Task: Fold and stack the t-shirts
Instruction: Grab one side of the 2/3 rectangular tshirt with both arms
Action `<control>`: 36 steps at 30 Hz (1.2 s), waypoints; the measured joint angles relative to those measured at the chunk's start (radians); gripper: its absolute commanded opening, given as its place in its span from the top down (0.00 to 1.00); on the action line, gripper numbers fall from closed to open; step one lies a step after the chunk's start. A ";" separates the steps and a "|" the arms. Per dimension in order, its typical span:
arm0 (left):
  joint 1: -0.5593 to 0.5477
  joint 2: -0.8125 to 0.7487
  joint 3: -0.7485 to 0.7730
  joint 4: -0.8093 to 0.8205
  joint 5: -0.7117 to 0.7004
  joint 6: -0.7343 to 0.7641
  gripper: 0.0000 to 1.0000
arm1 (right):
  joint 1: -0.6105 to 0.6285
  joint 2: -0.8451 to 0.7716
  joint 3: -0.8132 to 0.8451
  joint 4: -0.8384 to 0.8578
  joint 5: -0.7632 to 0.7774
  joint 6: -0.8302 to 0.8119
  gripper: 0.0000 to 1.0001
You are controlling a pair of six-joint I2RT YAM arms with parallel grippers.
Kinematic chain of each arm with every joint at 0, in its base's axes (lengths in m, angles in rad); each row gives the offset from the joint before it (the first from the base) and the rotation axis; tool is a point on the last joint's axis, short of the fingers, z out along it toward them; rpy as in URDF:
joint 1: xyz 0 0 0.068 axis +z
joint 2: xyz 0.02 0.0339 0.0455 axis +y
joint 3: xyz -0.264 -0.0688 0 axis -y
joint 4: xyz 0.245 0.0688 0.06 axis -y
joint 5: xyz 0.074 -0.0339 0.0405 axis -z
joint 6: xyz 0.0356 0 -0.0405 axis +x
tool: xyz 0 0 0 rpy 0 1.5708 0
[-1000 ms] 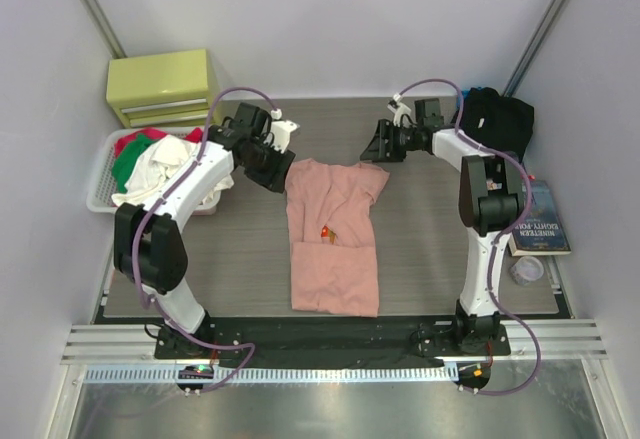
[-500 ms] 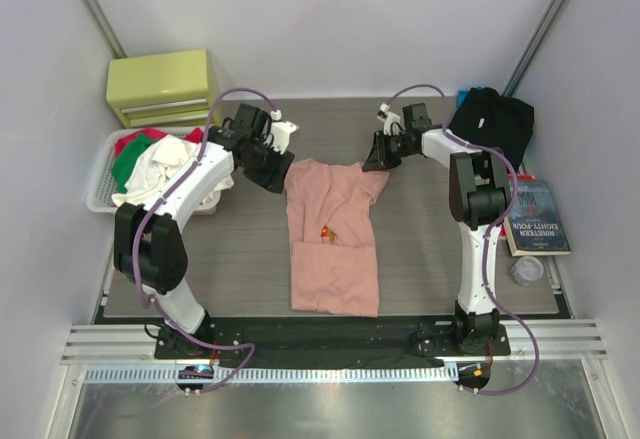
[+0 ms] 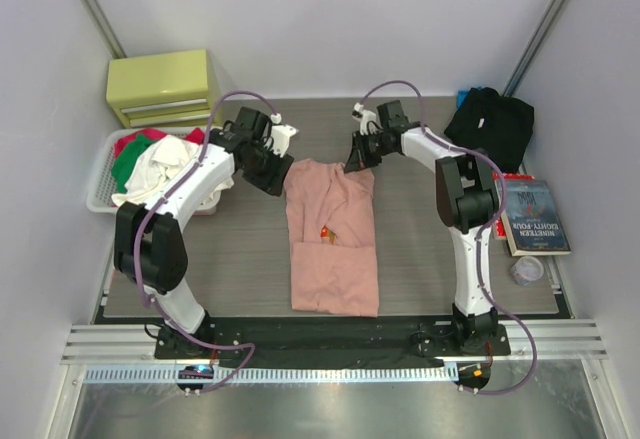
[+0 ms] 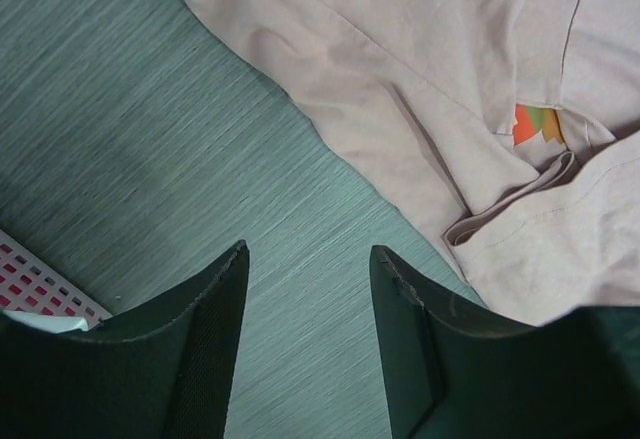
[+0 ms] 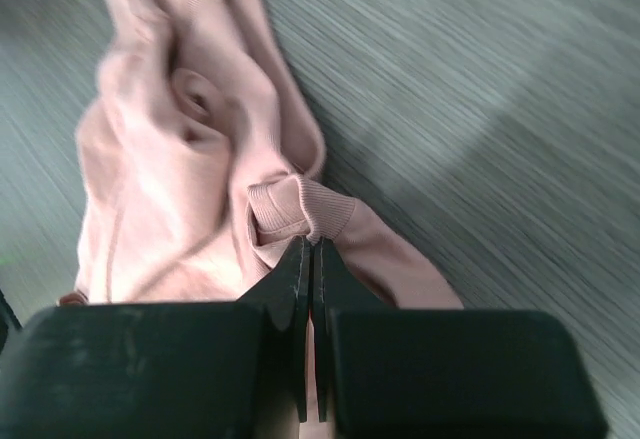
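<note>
Grey tabletop [image 3: 420, 249]: R gripper [image 5: 310, 247] pinches pink tee [image 3: 335, 259] edge, L gripper [image 4: 308, 254] open beside it.

Top cam looks down from behind; wrist cams close-up; all share pink tee [image 3: 330, 239].

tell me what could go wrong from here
The right gripper pinches only the ribbed hem of the salmon-pink t-shirt at its fingertips, so the cloth could slip out. The left gripper hangs open over the table, holding nothing, so a one-sided pull may drag or skew the shirt.
</note>
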 measured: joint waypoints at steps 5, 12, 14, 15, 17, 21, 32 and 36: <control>0.000 0.000 -0.021 0.002 -0.006 0.005 0.47 | 0.069 0.000 0.077 -0.003 0.035 -0.007 0.59; 0.000 0.000 -0.027 0.003 -0.006 0.016 0.46 | 0.100 -0.006 0.064 0.014 0.063 -0.041 0.29; 0.000 0.000 -0.035 0.003 -0.006 0.018 0.46 | 0.094 -0.021 0.013 0.023 0.077 -0.051 0.27; 0.000 0.000 -0.037 0.003 -0.006 0.018 0.46 | 0.093 -0.031 -0.007 0.025 0.082 -0.055 0.27; 0.000 0.000 -0.038 0.003 -0.005 0.019 0.46 | 0.089 -0.054 -0.050 0.031 0.093 -0.063 0.26; 0.000 0.000 -0.040 0.003 -0.003 0.020 0.46 | 0.084 -0.154 -0.143 0.068 0.140 -0.080 0.24; 0.000 0.017 -0.063 0.008 0.037 -0.018 0.30 | 0.027 -0.494 -0.323 0.146 0.177 -0.083 0.21; 0.006 0.134 -0.014 -0.002 0.105 -0.062 0.29 | -0.082 -0.483 -0.380 0.144 0.086 -0.018 0.21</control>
